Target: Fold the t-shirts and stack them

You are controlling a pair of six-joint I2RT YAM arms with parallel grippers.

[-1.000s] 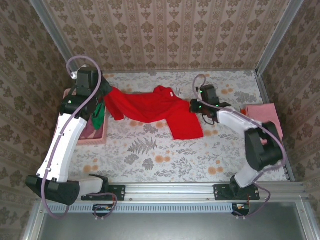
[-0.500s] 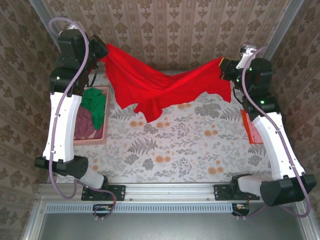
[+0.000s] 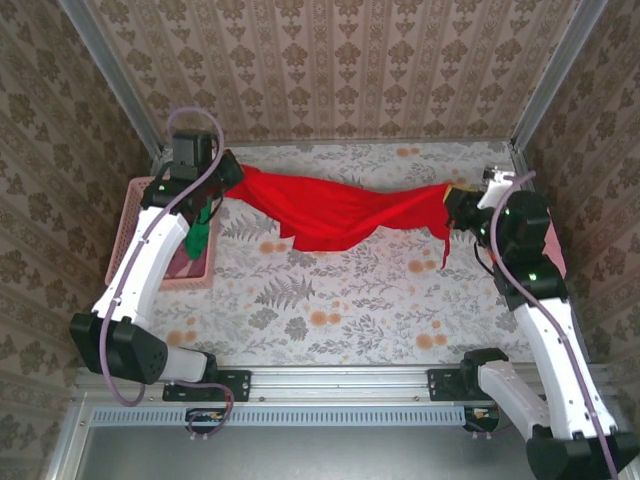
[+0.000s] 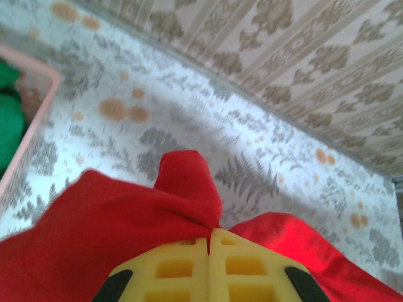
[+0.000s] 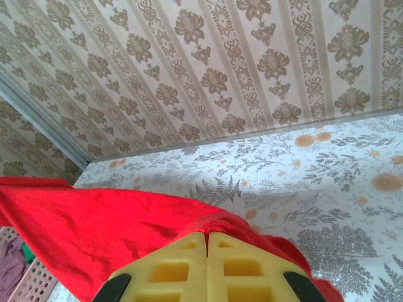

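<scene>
At the far left, beside the basket (image 3: 122, 240) holding a green shirt (image 3: 200, 238), the left claw (image 3: 224, 180) is clamped shut on one end of the red shirt (image 3: 340, 215). The shirt hangs stretched across the far worktop (image 3: 330, 300), creased and sagging in the middle. At the far right, the right claw (image 3: 456, 205) pinches its other end, with a narrow strip dangling below.

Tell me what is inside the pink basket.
A green t-shirt and some maroon cloth lie in the basket. The left arm covers the rest of its contents.
</scene>
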